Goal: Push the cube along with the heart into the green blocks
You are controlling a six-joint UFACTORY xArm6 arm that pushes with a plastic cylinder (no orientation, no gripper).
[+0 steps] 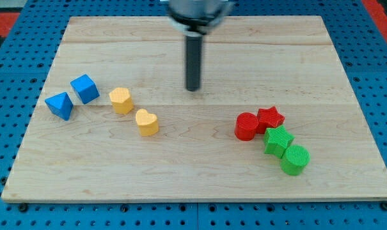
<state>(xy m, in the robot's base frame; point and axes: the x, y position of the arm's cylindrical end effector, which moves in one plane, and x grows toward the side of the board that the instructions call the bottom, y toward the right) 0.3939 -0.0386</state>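
The blue cube [85,88] sits at the board's left, with a blue triangular block [59,105] just left of it. The yellow heart [147,122] lies left of centre, below and right of a yellow hexagon-like block [121,100]. The green star [278,140] and green cylinder [295,160] sit together at the lower right. My tip [192,89] is near the board's middle, above and right of the heart, touching no block.
A red cylinder [247,126] and a red star [270,118] sit against the green star's upper left. The wooden board [199,185] lies on a blue pegboard surface.
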